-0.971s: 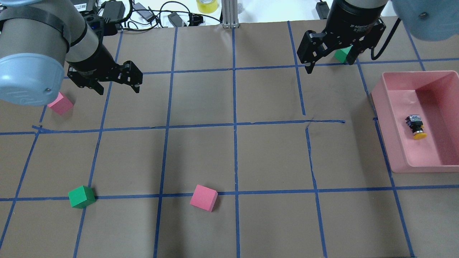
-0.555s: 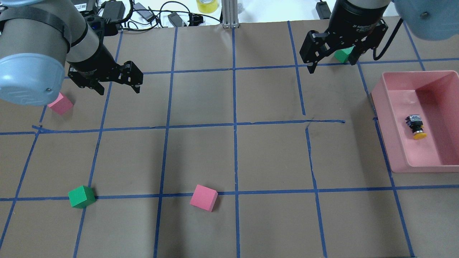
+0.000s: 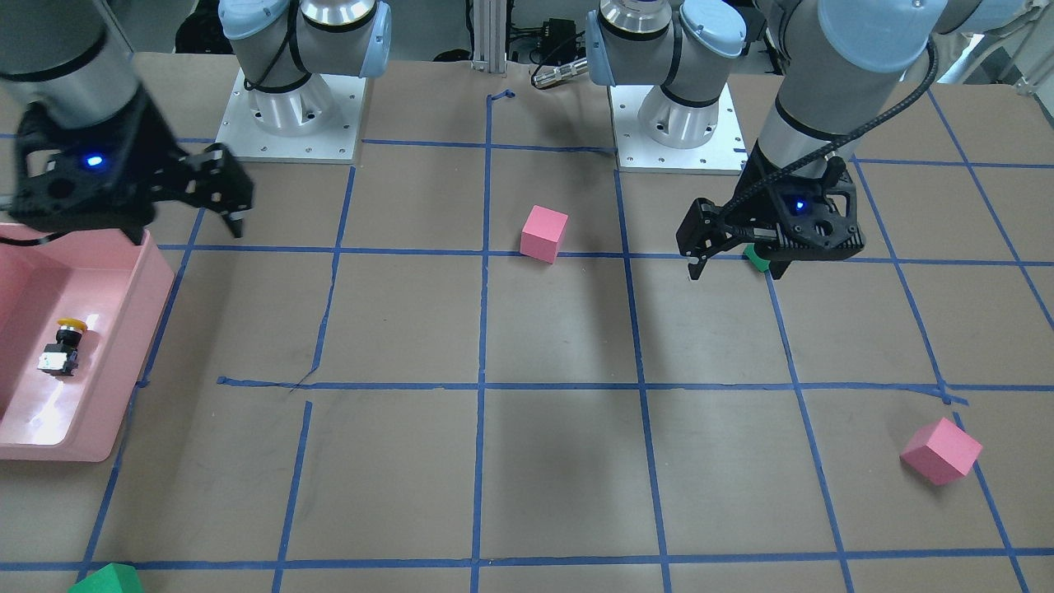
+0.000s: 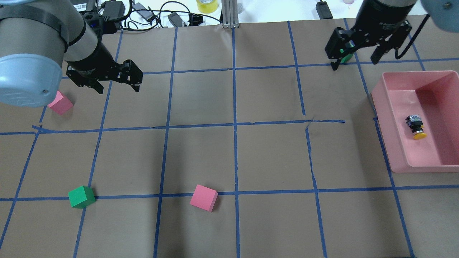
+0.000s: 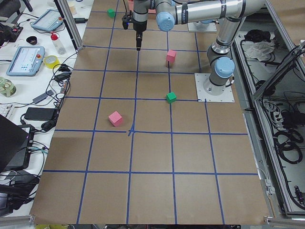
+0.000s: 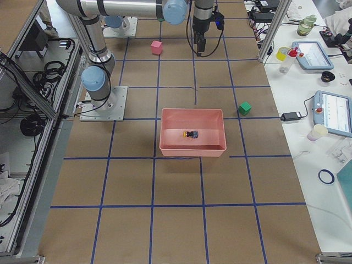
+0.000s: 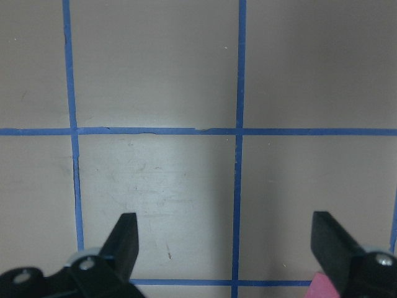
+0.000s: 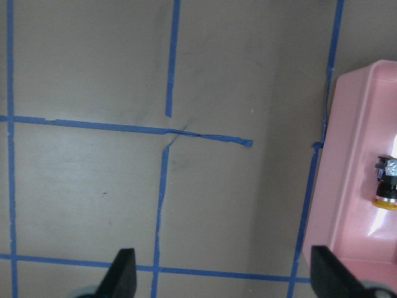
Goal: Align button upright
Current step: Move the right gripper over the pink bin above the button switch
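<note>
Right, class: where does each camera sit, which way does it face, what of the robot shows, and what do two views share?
Overhead: behind robot, looking forward-down; left gripper, right gripper.
Front-facing: across table, facing robot; left base, right base, both grippers.
Exterior left: table's left end; left arm near.
Exterior right: right end; right arm near.
Left wrist: down at table; own fingertips.
Right wrist: likewise, beside the pink bin.
Shared: overhead and right wrist show the button in the pink bin.

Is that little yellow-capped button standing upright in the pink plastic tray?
No, the yellow-capped black push-button lies on its side on the floor of the pink plastic tray.
</note>
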Controlling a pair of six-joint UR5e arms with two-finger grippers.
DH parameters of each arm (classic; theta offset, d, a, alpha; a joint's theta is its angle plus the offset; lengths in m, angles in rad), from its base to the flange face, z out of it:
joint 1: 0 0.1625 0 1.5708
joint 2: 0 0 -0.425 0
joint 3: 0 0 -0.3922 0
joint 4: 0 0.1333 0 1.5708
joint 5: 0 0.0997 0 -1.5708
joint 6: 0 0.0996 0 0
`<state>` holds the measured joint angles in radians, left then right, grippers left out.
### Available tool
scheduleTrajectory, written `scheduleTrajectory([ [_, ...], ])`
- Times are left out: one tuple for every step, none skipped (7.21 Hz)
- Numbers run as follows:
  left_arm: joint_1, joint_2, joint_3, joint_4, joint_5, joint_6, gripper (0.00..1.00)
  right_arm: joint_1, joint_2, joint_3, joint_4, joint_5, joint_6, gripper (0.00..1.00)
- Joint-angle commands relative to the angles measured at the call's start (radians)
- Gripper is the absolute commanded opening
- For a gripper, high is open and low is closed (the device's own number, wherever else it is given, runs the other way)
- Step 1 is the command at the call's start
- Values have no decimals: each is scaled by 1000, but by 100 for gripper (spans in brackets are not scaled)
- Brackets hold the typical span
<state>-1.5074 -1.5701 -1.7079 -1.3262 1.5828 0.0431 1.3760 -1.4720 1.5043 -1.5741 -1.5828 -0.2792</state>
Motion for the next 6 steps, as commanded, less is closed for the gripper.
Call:
scheduleTrajectory([
  [-1, 21, 1, -11, 3, 0, 100, -191, 73, 121, -242, -58, -127, 100],
  [1, 24, 2, -19, 3, 0, 100, -262, 102, 204, -391, -75, -200, 100],
  [0, 28, 10, -28, -9, -8, 100, -331, 126, 276, -520, -69, -266, 100],
  [-1, 30, 13, -34, -9, -8, 100, -378, 148, 316, -587, -63, -311, 98],
  [1, 30, 13, -37, -7, -11, 100, -390, 180, 330, -604, -62, -328, 97],
  [1, 30, 11, -37, 0, -9, 100, -391, 191, 333, -603, -63, -330, 96],
])
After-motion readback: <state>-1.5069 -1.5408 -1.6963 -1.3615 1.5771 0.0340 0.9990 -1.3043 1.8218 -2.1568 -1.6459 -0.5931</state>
